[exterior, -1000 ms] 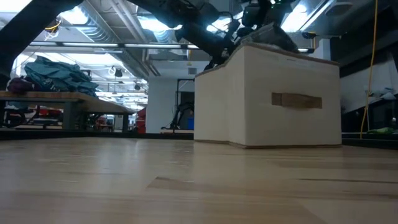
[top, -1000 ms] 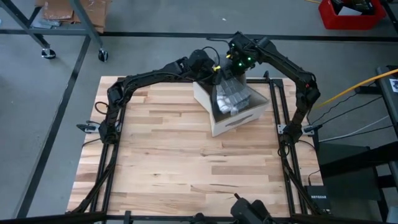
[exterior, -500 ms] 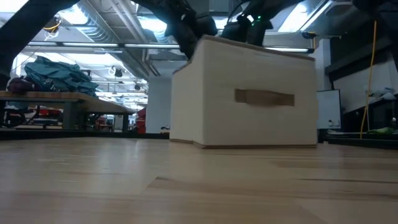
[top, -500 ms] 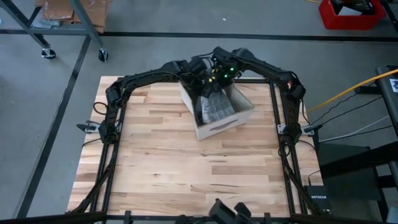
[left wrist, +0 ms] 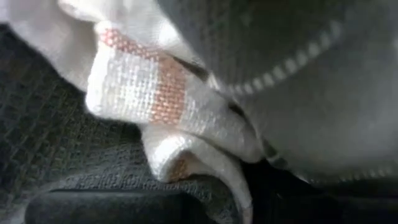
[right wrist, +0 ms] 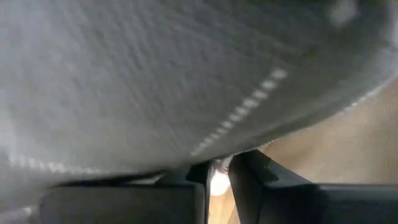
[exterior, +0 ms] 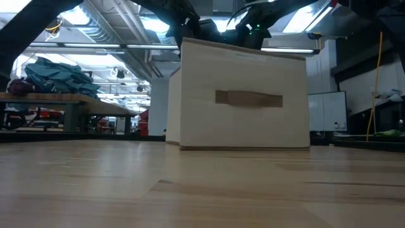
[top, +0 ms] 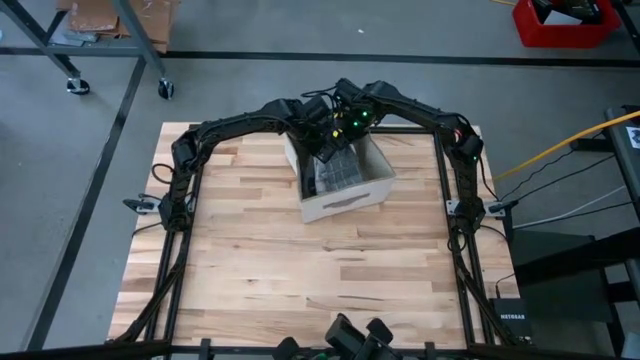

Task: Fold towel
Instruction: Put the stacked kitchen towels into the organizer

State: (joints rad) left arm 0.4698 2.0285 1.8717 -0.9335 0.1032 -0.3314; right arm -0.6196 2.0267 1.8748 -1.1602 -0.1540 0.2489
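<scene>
Box [top: 345, 195] sits on the table [top: 250, 260] toward its 12 o'clock edge, slightly right of centre, turned askew. Towels [top: 335, 172] lie inside the box. Left gripper [top: 318, 138] is at the box's 11 o'clock corner; right gripper [top: 345, 125] just beside it at 12 o'clock, both over the rear rim. Handle [exterior: 249, 98] is on the box's 6 o'clock wall.

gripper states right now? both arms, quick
Left gripper: down in the box, among the towels; fingers cannot be told.
Right gripper: nearly closed, against grey towel; grip cannot be told.
</scene>
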